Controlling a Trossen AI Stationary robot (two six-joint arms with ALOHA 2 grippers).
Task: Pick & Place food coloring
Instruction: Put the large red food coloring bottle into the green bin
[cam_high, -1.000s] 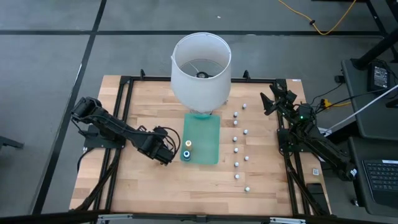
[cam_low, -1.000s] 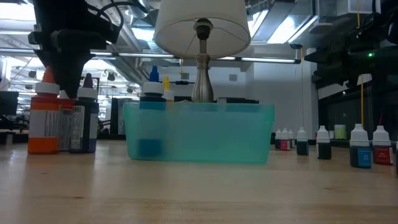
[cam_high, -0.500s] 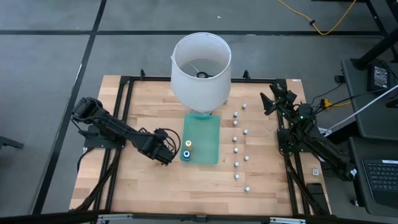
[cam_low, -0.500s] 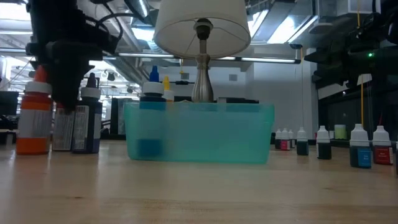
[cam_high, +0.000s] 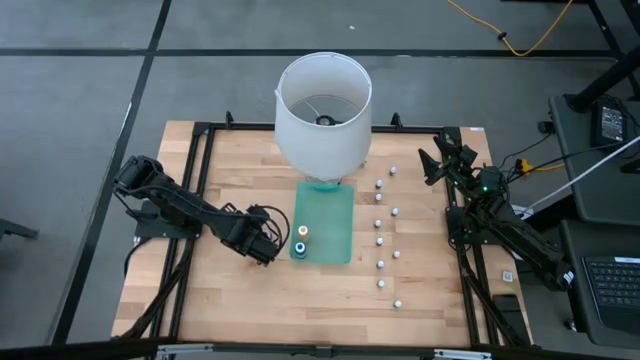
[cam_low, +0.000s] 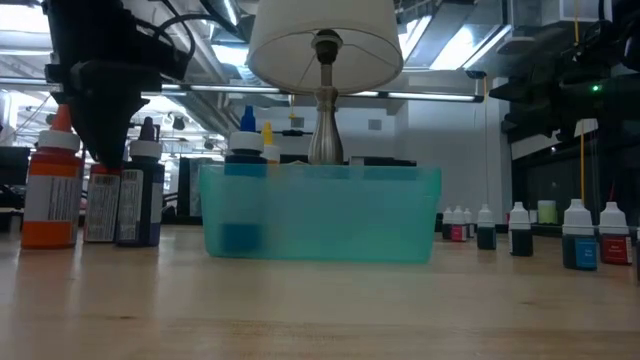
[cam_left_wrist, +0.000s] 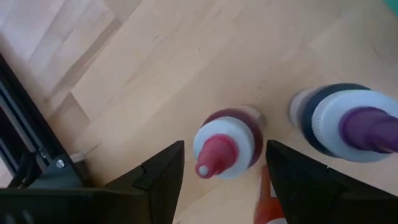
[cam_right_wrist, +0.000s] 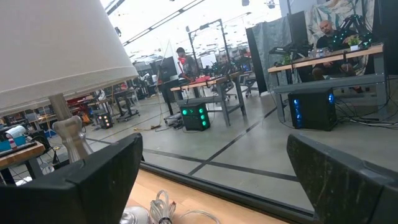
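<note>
Three food coloring bottles stand upright on the table left of the teal bin (cam_high: 335, 225): an orange one (cam_low: 50, 195), a red-capped one (cam_left_wrist: 225, 146) and a purple-capped one (cam_left_wrist: 348, 118). My left gripper (cam_left_wrist: 224, 177) is open and points down over them, its fingers on either side of the red-capped bottle, apart from it. The orange bottle's tip (cam_left_wrist: 267, 210) shows close beside one finger. Two more bottles, blue-capped (cam_high: 299, 248) and yellow-capped (cam_high: 303, 231), stand inside the bin. My right gripper (cam_right_wrist: 217, 186) is open and empty at the far right (cam_high: 440, 160).
A white-shaded lamp (cam_high: 323, 110) stands just behind the bin. Several small bottles (cam_high: 380, 240) stand in rows right of the bin, and also show in the low view (cam_low: 520, 230). A black frame (cam_high: 200, 180) runs along the table's sides.
My left gripper has come down a little over the red-capped bottle. The orange and red-capped bottles have slid a little to the left, still upright; the purple-capped one has stayed.
</note>
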